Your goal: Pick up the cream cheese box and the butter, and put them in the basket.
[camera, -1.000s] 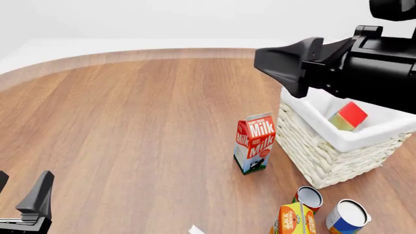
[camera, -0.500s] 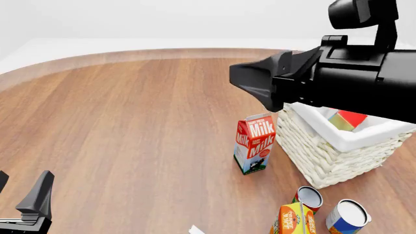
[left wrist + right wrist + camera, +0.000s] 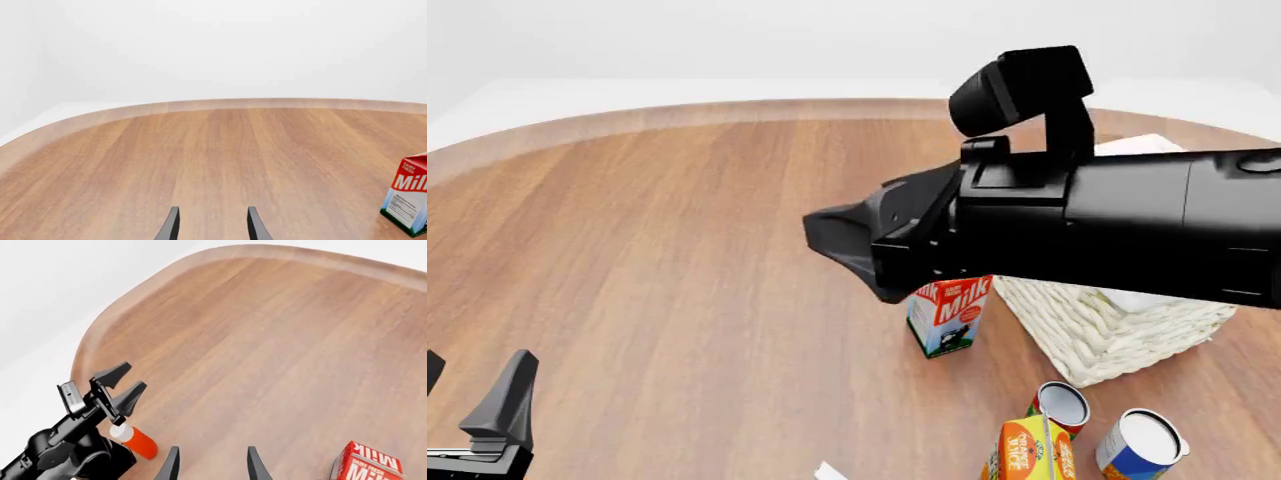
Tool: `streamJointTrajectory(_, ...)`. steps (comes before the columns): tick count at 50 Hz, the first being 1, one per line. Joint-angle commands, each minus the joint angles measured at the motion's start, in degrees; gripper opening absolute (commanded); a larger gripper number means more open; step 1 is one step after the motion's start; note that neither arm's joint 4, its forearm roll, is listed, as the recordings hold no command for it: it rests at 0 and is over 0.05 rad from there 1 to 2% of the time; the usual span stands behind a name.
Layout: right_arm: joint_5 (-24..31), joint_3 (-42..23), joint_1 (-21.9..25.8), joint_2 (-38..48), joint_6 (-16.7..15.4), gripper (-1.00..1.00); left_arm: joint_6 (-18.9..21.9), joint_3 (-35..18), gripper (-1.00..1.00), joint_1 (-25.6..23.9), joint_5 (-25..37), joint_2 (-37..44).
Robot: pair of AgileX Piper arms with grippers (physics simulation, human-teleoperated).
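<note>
The right arm had swung further left, so its open, empty right gripper (image 3: 209,464) was left of the milk carton and the arm behind it covered much of the basket (image 3: 1094,335). Butter and cream cheese box weren't visible. The left gripper (image 3: 474,400) sat open, empty, near the table (image 3: 667,260) edge.

Milk carton (image 3: 950,318) upright mid-table (image 3: 667,250); OJ carton (image 3: 1028,450) + two cans (image 3: 1062,405) (image 3: 1140,444) at near edge.

We've got a round-edged wooden table (image 3: 667,250) here, with a milk carton (image 3: 952,318), the basket (image 3: 1094,335), two cans (image 3: 1062,406) and a juice carton (image 3: 1028,450) standing on it.
</note>
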Motion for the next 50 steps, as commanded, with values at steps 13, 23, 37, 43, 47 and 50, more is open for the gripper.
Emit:
streamJointTrajectory(13,3.4,-2.53,6.46,6.81,0.67,1.0,0.0,0.0,1.0,0.0,0.0,0.0)
streamJointTrajectory(23,9.13,-7.66,8.3,10.77,0.2,1.0,0.0,0.0,1.0,0.0,0.0,0.0)
streamJointTrajectory(37,10.19,-7.06,10.49,13.69,2.04,1.0,0.0,0.0,1.0,0.0,0.0,0.0)
streamJointTrajectory(43,10.51,-6.05,10.24,13.61,2.27,1.0,0.0,0.0,1.0,0.0,0.0,0.0)
streamJointTrajectory(47,10.63,-5.62,10.05,13.55,2.42,1.0,0.0,0.0,1.0,0.0,0.0,0.0)
streamJointTrajectory(50,10.6,-5.03,9.85,13.41,2.51,1.0,0.0,0.0,1.0,0.0,0.0,0.0)
